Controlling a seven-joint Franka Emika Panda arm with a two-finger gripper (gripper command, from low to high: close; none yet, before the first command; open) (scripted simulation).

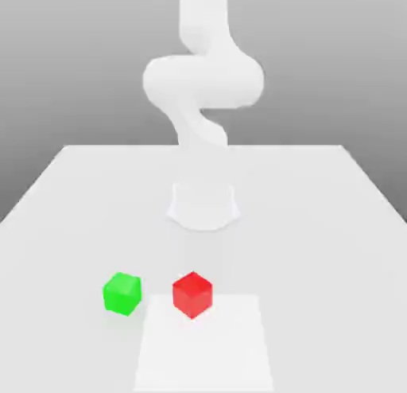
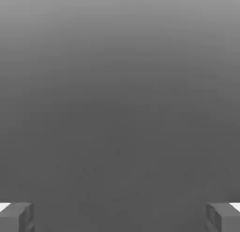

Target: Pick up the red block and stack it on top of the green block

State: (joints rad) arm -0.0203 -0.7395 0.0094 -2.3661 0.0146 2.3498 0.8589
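So the red block [image 1: 192,294] sits on the white table [image 1: 334,224], just beside the green block [image 1: 122,293] but not touching, on the exterior view's right of it. The gripper [image 2: 120,217] is spread wide with nothing between its fingertips [image 2: 16,216].

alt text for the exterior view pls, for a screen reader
A red block and a green block sit apart on a white table, green toward the exterior view's left. Behind them the white robot arm rises from its base.
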